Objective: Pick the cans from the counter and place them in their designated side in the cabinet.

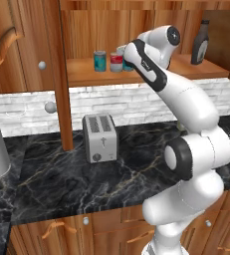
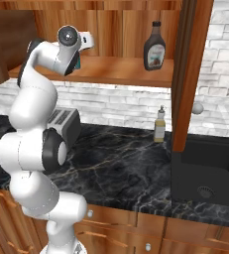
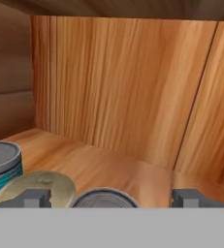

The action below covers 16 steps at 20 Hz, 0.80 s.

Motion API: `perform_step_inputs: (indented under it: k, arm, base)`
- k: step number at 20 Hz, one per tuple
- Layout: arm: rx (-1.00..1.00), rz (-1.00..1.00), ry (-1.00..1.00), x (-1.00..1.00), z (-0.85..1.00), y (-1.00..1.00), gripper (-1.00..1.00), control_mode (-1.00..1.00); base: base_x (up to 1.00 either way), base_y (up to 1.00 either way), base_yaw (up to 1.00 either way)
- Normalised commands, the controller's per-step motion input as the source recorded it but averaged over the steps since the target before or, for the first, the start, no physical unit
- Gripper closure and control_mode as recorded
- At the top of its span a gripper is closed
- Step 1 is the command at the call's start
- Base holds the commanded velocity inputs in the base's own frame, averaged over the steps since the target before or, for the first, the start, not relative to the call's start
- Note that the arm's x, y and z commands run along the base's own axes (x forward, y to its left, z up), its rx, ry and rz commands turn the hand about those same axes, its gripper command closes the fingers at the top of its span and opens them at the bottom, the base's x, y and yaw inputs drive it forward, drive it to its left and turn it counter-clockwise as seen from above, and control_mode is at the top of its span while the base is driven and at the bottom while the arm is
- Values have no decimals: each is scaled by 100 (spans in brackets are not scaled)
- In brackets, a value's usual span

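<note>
My gripper (image 3: 114,198) is open inside the brown wood cabinet (image 3: 123,92), low over its shelf (image 1: 186,69). The silvery top of one can (image 3: 104,197) shows between the two fingertips (image 3: 33,197), and nothing is gripped. Left of it stand a can with a dull golden top (image 3: 36,186) and a teal can (image 3: 2,167). From the left base view, a teal can (image 1: 100,61) and a red-labelled can (image 1: 116,62) stand upright on the shelf. A third can (image 1: 122,51) peeks from behind my forearm, which hides the fingers there.
A tall dark bottle (image 1: 200,44) stands at the shelf's right end. On the black marble counter (image 1: 136,174) are a silver toaster (image 1: 100,137) and a small soap bottle (image 2: 159,125). A sink (image 2: 205,173) lies right; the open cabinet door's edge (image 1: 61,74) hangs left.
</note>
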Motion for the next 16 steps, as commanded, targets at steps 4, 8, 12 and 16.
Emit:
perform_step_inputs:
  k: [4, 8, 12, 16]
  arm:
    - [0, 3, -12, -13, 4, 0, -100, -100]
    - [0, 3, -13, -17, 2, 0, -100, -100]
    - [0, 2, -11, -28, 2, 0, -100, -100]
    - [0, 2, -5, -38, 4, -1, -100, -100]
  base:
    - [0, 0, 0]
    - [0, 0, 0]
    - [0, 0, 0]
    - [0, 0, 0]
